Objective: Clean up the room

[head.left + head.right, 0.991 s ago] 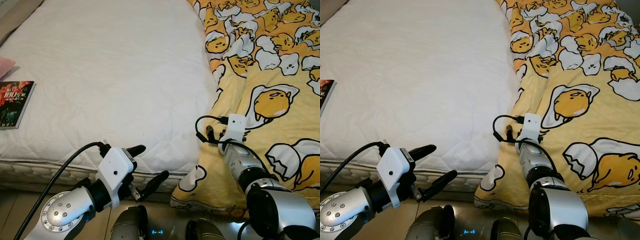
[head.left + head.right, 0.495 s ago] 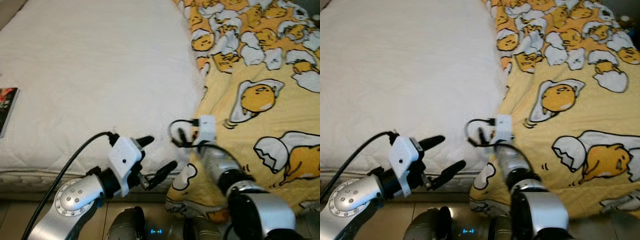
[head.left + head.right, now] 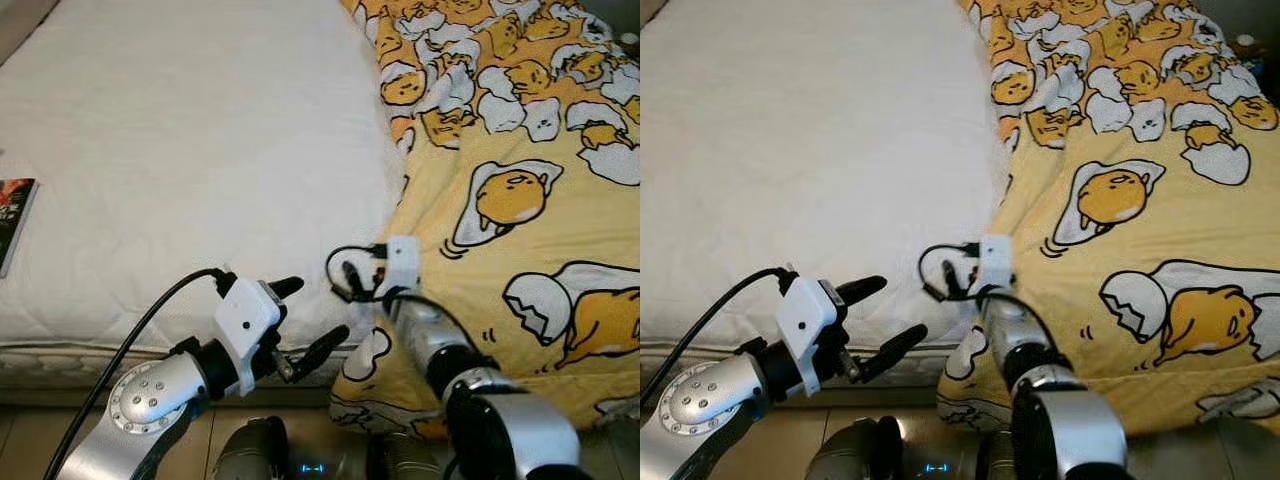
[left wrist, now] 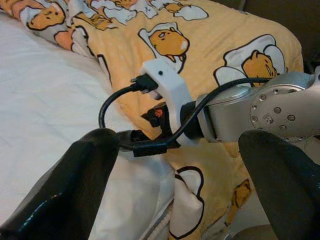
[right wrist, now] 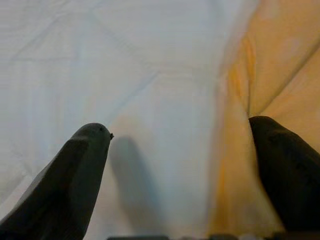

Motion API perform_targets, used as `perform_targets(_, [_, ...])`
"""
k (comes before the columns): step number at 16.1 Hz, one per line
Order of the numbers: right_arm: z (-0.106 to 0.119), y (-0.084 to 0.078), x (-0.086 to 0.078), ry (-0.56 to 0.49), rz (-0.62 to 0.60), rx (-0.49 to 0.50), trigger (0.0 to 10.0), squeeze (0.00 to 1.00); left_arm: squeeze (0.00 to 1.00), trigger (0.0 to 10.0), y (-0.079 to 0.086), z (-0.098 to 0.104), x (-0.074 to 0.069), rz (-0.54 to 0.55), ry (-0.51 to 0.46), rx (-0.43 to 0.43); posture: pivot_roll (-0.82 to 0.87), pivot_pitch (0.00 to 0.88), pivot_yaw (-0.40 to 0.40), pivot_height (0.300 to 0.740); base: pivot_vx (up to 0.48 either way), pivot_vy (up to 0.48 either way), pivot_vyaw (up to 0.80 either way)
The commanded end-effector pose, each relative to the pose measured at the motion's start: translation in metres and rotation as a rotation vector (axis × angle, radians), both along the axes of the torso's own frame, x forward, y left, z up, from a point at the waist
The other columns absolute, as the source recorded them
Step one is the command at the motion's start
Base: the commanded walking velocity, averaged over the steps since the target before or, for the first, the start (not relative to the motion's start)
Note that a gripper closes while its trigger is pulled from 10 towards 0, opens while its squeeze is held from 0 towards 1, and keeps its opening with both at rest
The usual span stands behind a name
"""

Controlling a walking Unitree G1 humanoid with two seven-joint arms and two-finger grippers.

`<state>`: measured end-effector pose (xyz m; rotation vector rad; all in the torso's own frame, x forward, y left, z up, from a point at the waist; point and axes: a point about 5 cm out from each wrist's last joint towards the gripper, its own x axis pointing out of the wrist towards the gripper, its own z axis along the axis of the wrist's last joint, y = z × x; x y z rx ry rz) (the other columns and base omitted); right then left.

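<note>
**Both tools at the bed's near edge**

The right tool point(image 5: 175, 165) is spread wide, holding nothing, over the seam where the yellow blanket point(image 3: 520, 200) meets the white mattress point(image 3: 200, 150); it sits further toward the mattress than a second ago. The left tool point(image 3: 305, 320), also open and empty, hovers at the near edge. A book point(image 3: 12, 220) lies at the mattress's left edge.

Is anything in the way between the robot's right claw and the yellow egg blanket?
Nothing visible. The right gripper sits with open jaws right at the blanket edge, where it meets the white mattress.
</note>
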<state>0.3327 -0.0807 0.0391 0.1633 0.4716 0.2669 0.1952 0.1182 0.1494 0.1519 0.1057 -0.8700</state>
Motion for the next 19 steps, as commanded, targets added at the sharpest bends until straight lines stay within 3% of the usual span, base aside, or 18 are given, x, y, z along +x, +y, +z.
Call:
perform_targets(1, [-0.018, 0.049, -0.029, 0.077, 0.198, 0.060, 10.0, 1.00, 0.00, 10.0, 0.001, -0.002, -0.002, -0.007, 0.003, 0.013, 0.13, 0.189, 0.011, 0.714, 0.000, 0.000, 0.00])
perform_targets(3, [-0.018, 0.062, -0.036, 0.034, 0.259, 0.036, 10.0, 1.00, 0.00, 10.0, 0.001, -0.002, -0.001, -0.004, 0.002, 0.012, 0.12, 0.189, 0.010, 0.714, 0.000, 0.000, 0.00])
perform_targets(4, [-0.016, 0.057, -0.034, -0.020, 0.227, -0.029, 10.0, 1.00, 0.00, 10.0, 0.000, -0.003, 0.001, -0.001, -0.001, 0.011, 0.12, 0.184, 0.008, 0.714, 0.000, 0.000, 0.00])
perform_targets(6, [-0.015, 0.049, -0.031, -0.040, 0.183, -0.029, 10.0, 1.00, 0.00, 10.0, -0.002, -0.003, 0.002, -0.003, -0.003, 0.008, 0.11, 0.180, 0.007, 0.714, 0.000, 0.000, 0.00])
perform_targets(9, [0.003, 0.028, -0.015, -0.199, 0.092, -0.153, 10.0, 1.00, 0.00, 10.0, -0.004, -0.003, 0.003, -0.004, -0.010, 0.003, 0.10, 0.172, 0.009, 0.714, 0.000, 0.000, 0.00])
perform_targets(10, [0.008, 0.023, -0.010, -0.233, 0.057, -0.172, 10.0, 0.75, 0.00, 10.0, -0.004, -0.003, 0.004, -0.004, -0.011, 0.002, 0.10, 0.170, 0.010, 0.714, 0.000, 0.000, 0.00])
perform_targets(11, [0.016, 0.015, -0.004, -0.282, 0.007, -0.199, 10.0, 0.00, 0.00, 10.0, -0.004, -0.003, 0.004, -0.005, -0.014, 0.001, 0.10, 0.169, 0.011, 0.714, 0.000, 0.000, 0.00])
perform_targets(13, [0.029, -0.003, 0.005, -0.354, -0.111, -0.227, 10.0, 0.00, 0.00, 10.0, -0.006, -0.003, 0.004, -0.009, -0.020, -0.003, 0.10, 0.168, 0.012, 0.714, 0.000, 0.000, 0.00])
perform_targets(15, [0.036, -0.026, 0.014, -0.360, -0.214, -0.247, 10.0, 0.00, 0.00, 10.0, -0.007, -0.002, 0.004, -0.010, -0.022, -0.007, 0.10, 0.165, 0.012, 0.714, 0.000, 0.000, 0.00])
perform_targets(17, [0.035, -0.041, 0.018, -0.315, -0.282, -0.235, 10.0, 0.00, 0.00, 10.0, -0.008, -0.002, 0.004, -0.013, -0.022, -0.008, 0.10, 0.165, 0.014, 0.714, 0.000, 0.000, 0.00])
perform_targets(19, [0.028, -0.064, 0.020, -0.191, -0.382, -0.188, 10.0, 0.00, 0.00, 10.0, -0.008, -0.002, 0.004, -0.016, -0.026, -0.006, 0.11, 0.166, 0.014, 0.714, 0.000, 0.000, 0.00])
